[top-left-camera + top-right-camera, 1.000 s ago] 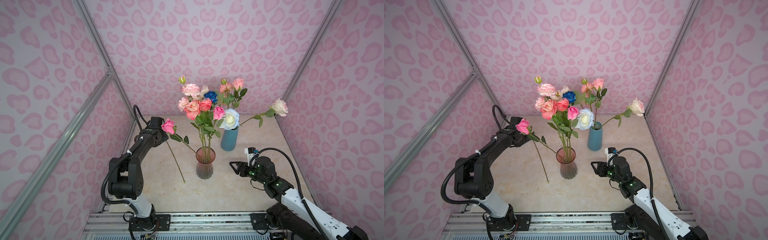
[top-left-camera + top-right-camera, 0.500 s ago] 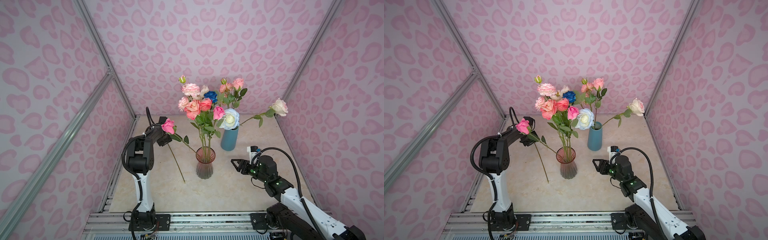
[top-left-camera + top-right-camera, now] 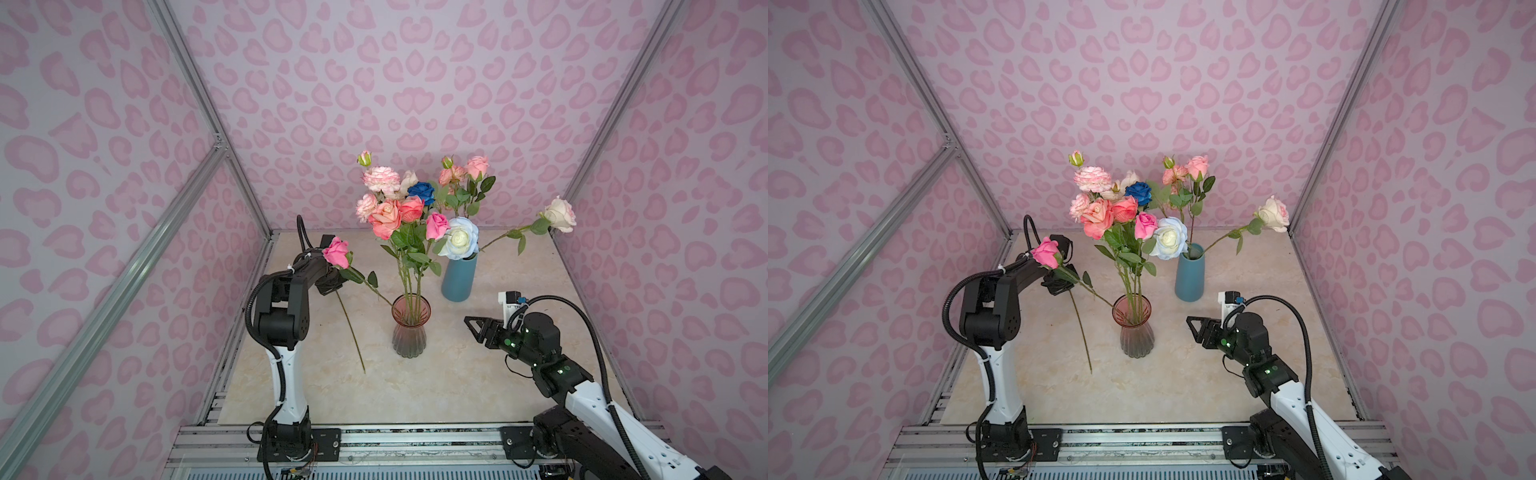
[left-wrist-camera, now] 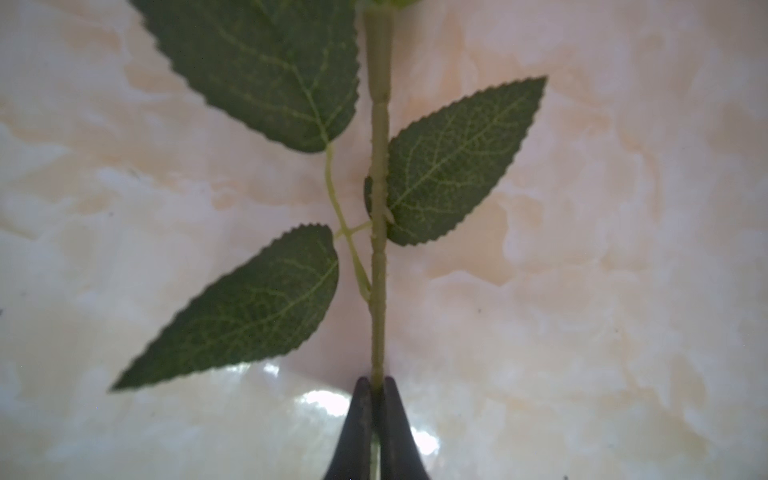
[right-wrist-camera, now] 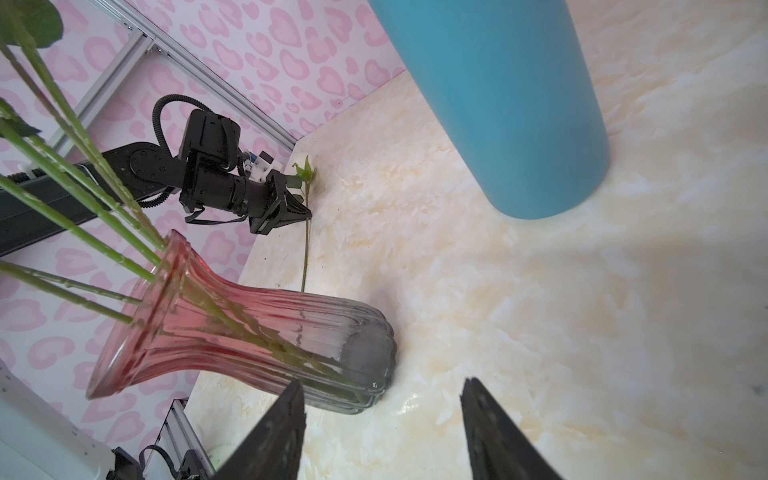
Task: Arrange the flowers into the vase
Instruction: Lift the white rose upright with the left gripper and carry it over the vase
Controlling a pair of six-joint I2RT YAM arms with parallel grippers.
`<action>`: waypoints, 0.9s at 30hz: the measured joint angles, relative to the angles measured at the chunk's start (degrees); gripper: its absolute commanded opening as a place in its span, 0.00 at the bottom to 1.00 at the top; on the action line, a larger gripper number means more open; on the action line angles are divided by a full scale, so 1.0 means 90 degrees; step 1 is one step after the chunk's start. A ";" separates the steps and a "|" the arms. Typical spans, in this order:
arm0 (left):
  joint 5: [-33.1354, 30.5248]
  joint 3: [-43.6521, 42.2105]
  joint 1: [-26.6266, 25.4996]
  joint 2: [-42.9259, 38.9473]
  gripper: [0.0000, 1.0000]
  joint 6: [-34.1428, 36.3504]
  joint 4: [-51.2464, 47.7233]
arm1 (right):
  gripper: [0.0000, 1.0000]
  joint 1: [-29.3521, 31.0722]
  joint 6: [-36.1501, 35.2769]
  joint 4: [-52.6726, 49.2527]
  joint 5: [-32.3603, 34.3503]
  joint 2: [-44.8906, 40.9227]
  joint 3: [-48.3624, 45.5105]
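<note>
Left gripper [image 4: 376, 384] is pinched tight on a green stem [image 4: 379, 257] lying along the table [image 3: 457, 386]. Right gripper [image 5: 382, 384] stands parted and empty beside the glass vase [image 5: 257, 332].

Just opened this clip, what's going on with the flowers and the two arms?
The left pincer is shut on the stem of a loose flower lying on the table, just below its leaves. The glass vase already holds a bunch of roses, one pink rose leaning far out sideways. The blue vase behind holds several more. The right pincer is open and empty, low beside the glass vase.
</note>
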 measured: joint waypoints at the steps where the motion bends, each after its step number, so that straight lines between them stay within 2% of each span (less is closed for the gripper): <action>1: 0.0024 -0.0185 0.0000 -0.0197 0.03 0.0002 0.0044 | 0.61 0.0000 0.0002 -0.0034 -0.0022 -0.0080 0.0027; 4: 0.0121 -0.0750 -0.0012 -0.1037 0.03 0.0007 0.0141 | 0.61 0.0000 0.0027 -0.0170 -0.0039 -0.0296 0.0092; 13: 0.0034 -0.2463 -0.0066 -0.5207 0.03 0.0221 0.0651 | 0.61 0.0002 -0.0005 -0.0877 0.0012 -0.0571 0.0245; 16: -0.0027 -0.2572 -0.0199 -0.6596 0.03 0.0559 0.0719 | 0.61 0.0000 -0.0061 -0.1088 0.0087 -0.0551 0.0364; 19: 0.0039 -0.2455 -0.0580 -0.7679 0.03 0.0979 0.0954 | 0.61 -0.0010 -0.0085 -0.1183 0.0107 -0.0440 0.0452; 23: 0.0461 -0.2329 -0.1328 -0.8616 0.03 0.1474 0.1702 | 0.60 -0.0010 -0.0073 -0.1239 0.0163 -0.0359 0.0491; 27: 0.0913 -0.1836 -0.1962 -0.8604 0.03 0.1727 0.2127 | 0.60 -0.0010 -0.0058 -0.1270 0.0304 -0.0279 0.0605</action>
